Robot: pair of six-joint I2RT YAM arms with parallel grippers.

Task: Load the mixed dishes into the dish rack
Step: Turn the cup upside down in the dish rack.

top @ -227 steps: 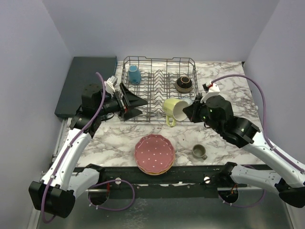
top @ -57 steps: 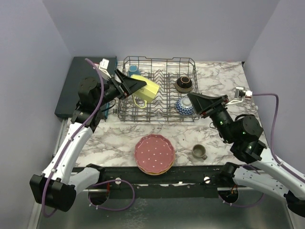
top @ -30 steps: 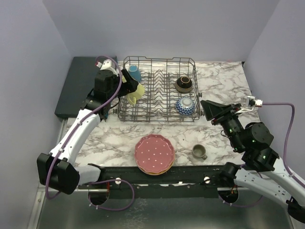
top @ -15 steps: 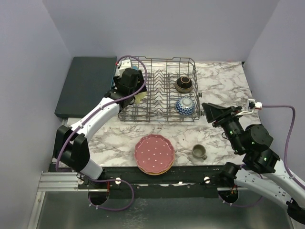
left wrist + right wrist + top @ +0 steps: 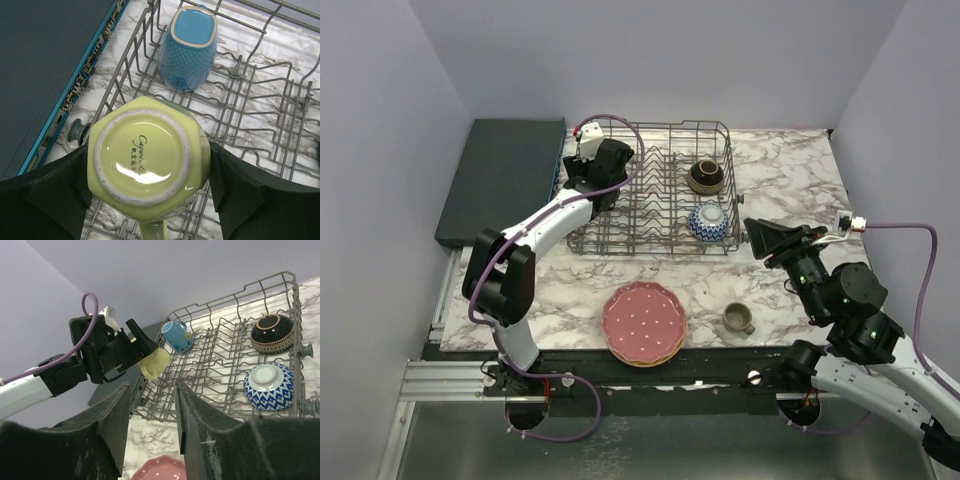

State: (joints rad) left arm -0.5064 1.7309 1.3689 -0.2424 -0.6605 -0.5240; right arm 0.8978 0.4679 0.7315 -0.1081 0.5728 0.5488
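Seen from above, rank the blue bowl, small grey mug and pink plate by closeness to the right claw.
1. Blue bowl, in the dish rack beside the right gripper.
2. Grey mug, on the table.
3. Pink plate, front centre.

My left arm [image 5: 548, 213] and right arm [image 5: 868, 376] are white shells with black joints, each trailing a purple cable [image 5: 912, 230]. Left gripper [image 5: 149, 167] and right gripper [image 5: 152, 390] have matte black wedge fingers.

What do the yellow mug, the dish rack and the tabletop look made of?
Yellow mug: probably glazed ceramic; glossy highlight on its base, duller pale foot ring, printed mark.
Dish rack: grey metal wire, thin bent rods, dull finish.
Tabletop: white with grey veins, marble-look; real stone or printed laminate, cannot tell.
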